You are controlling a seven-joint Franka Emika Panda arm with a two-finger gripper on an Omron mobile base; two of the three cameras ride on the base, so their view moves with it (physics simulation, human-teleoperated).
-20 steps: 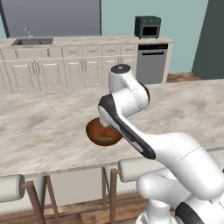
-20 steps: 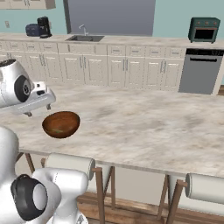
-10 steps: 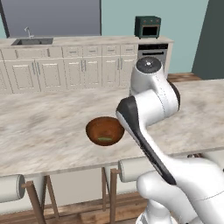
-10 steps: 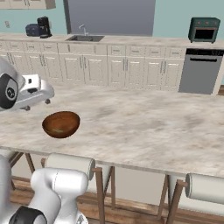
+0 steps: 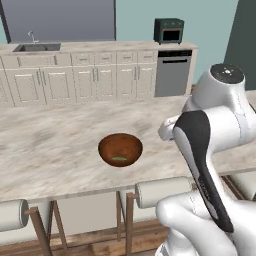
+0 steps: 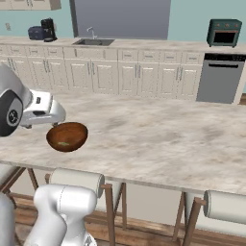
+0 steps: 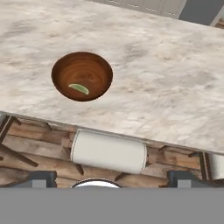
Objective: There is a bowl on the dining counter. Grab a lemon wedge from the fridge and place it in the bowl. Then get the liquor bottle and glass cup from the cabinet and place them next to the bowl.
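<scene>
**Lemon wedge in the bowl; empty gripper pulled clear above the counter edge**

Our gripper (image 7: 111, 181) stands with its two dark fingertips spread as wide as they go, one at each lower corner of the hand view, and nothing lies between them. It looks down from a height on the near edge of the dining counter (image 7: 175, 87), with a cushioned stool (image 7: 108, 152) directly beneath it.

We judge the lemon step done: the lemon wedge (image 7: 78, 89) lies on the inner floor of the wooden bowl (image 7: 82, 75), toward the bowl's near side. The step in hand is to leave for the cabinet and fetch the liquor bottle and glass cup. To do it well, we should keep the fingers open, lift the arm clear of the bowl before the base drives, and swing away from the bowl so that nothing nudges it.

Relative to the bowl, the gripper is well apart: above it, back toward the stools and off to one side. The bowl sits on the counter close to the stool-side edge. The marbled top around the bowl is bare, leaving room beside it for the bottle and cup. Beyond the bowl, across the room, stands the wall of cream cabinets (image 5: 90, 82).
</scene>
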